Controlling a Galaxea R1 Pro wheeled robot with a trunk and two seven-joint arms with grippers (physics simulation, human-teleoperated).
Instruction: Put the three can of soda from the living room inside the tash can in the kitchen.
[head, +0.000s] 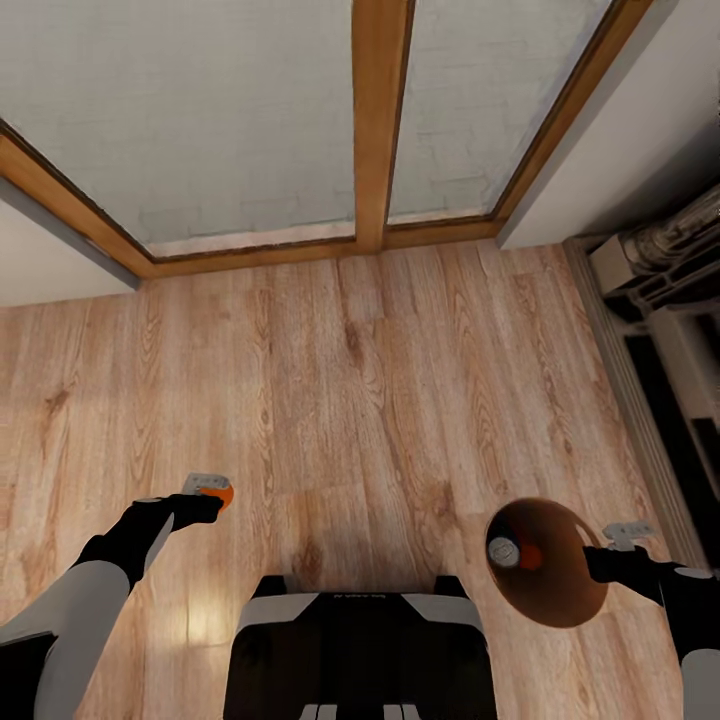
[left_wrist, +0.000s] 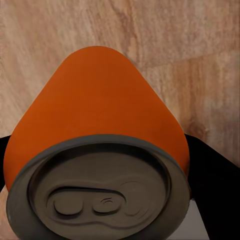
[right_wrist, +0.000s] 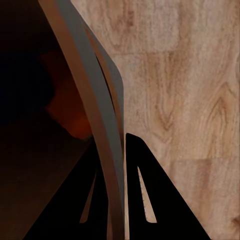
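A robot looks down at a wood plank floor (head: 380, 400) before wood-framed glass doors (head: 380, 120); its left gripper (head: 208, 494) is closed around an orange soda can (left_wrist: 100, 115); its right gripper (head: 620, 545) pinches the rim of the trash can (head: 560, 605), carried above the floor, with at least one orange can (head: 515, 552) inside; this looks like the carrying stage; next, likely dropping the held can into the bucket or driving on to the kitchen.

Matt wood plank floor (head: 380, 400) with visible grain, orange soda can (left_wrist: 105, 115) with dull grey metal top, smooth tan wood-coloured inside of trash can (head: 565, 590), wood-framed glass doors (head: 380, 120)
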